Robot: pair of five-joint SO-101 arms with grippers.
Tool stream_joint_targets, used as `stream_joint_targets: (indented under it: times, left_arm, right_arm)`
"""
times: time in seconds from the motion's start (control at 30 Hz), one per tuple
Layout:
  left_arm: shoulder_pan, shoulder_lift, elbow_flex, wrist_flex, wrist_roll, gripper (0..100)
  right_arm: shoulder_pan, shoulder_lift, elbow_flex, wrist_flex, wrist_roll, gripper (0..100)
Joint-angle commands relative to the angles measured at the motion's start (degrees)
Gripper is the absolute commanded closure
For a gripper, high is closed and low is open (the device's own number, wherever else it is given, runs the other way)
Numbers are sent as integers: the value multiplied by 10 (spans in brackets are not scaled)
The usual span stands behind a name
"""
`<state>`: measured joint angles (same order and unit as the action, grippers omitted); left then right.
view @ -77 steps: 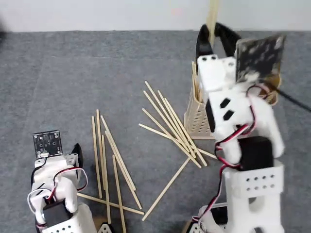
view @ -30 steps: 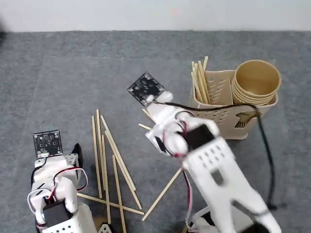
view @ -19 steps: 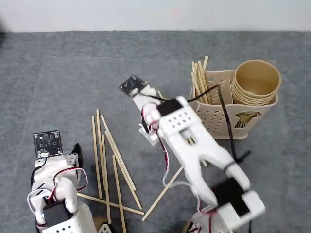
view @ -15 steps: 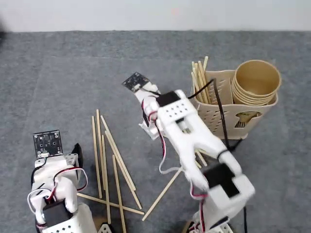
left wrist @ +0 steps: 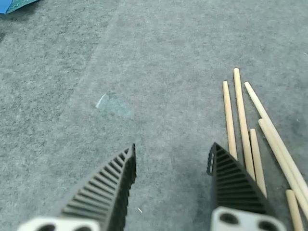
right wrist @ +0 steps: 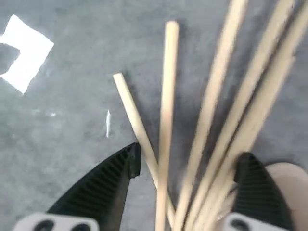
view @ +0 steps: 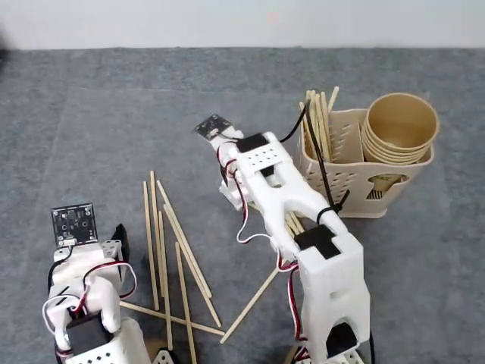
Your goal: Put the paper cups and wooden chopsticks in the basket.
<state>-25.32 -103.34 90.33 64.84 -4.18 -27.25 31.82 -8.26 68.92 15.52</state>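
Note:
A cream basket (view: 345, 182) stands at the right with stacked paper cups (view: 399, 125) and several wooden chopsticks (view: 318, 121) upright in it. My right arm (view: 258, 159) stretches over the mat just left of the basket. My right gripper (right wrist: 190, 161) is open, pointing down with several loose chopsticks (right wrist: 166, 125) lying between its fingers, none gripped. More chopsticks (view: 163, 235) lie scattered on the mat at centre left. My left gripper (view: 121, 241) sits low at the front left, open over bare mat (left wrist: 172, 154), with chopsticks (left wrist: 240, 125) lying off to one side.
The table is covered by a grey mat (view: 114, 121). A single chopstick (view: 250, 305) lies slanted near my right arm's base. A white scrap (right wrist: 24, 53) lies on the mat near the right gripper. A blue corner (left wrist: 9, 5) shows far off.
My right arm has swung from above the basket down and left to the loose chopsticks beside it. The basket now holds more chopsticks. My left arm has not moved.

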Motion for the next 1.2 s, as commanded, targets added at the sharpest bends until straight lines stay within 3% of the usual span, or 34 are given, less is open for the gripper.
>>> stream_joint_targets:
  times: [0.0, 0.1, 0.4, 0.8, 1.17]
  left_arm:
    - [0, -9, -3, -14, -4, 769]
    - [0, -9, -3, -14, -4, 769]
    - [0, -9, -3, -14, -4, 769]
    - [0, -9, -3, -14, -4, 769]
    - [0, -9, -3, -14, -4, 769]
  right_arm:
    - [0, 31, -11, 2, 25, 888]
    - [0, 36, -11, 3, 27, 997]
    - [-3, -15, -9, 6, 27, 990]
    - [-60, -237, -11, 128, 10, 991]
    - [-82, -365, -11, 74, -22, 991]
